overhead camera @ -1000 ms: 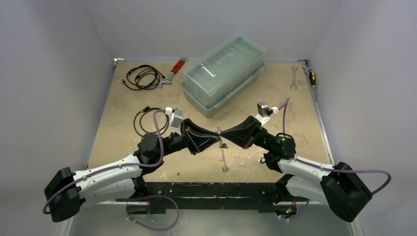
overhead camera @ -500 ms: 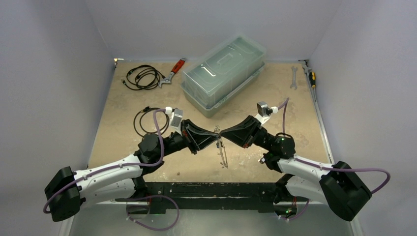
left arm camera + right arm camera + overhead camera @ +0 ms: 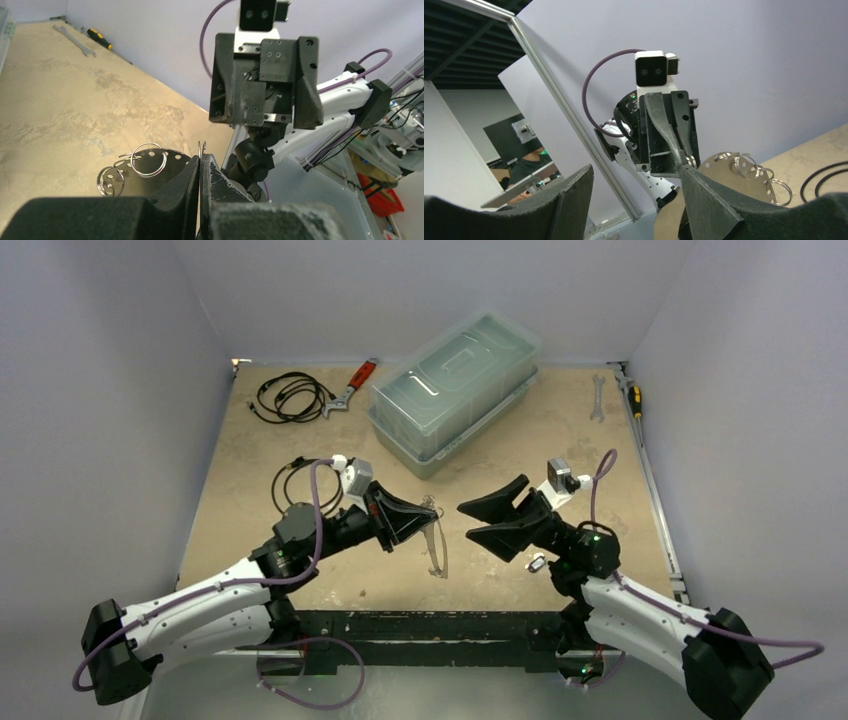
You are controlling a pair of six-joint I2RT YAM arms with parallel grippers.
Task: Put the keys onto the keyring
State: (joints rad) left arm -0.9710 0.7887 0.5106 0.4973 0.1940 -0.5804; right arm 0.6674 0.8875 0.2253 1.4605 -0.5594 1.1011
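Observation:
The keyring (image 3: pixel 440 545) hangs edge-on from my left gripper (image 3: pixel 434 512), above the table's near middle. In the left wrist view it is a thin round piece (image 3: pixel 150 167) with holes along its rim and small split rings hooked in it; my left gripper (image 3: pixel 200 159) is shut on one of these rings. My right gripper (image 3: pixel 467 521) stands open a short way to its right, with nothing between its fingers. From the right wrist view (image 3: pixel 636 170), the keyring (image 3: pixel 724 165) shows beyond the right finger. A tiny dark-and-white tagged key (image 3: pixel 537 562) lies on the table by the right arm.
A clear lidded plastic box (image 3: pixel 455 390) stands at the back middle. A coiled black cable (image 3: pixel 290 397) and a red-handled wrench (image 3: pixel 352 387) lie at the back left, and another cable loop (image 3: pixel 292 487) behind the left arm. A spanner (image 3: pixel 598 397) and a screwdriver (image 3: pixel 633 397) lie at the back right.
My right gripper has opened and drawn back to the right, away from the left gripper. The left gripper has shut on the keyring and shifted slightly left with it.

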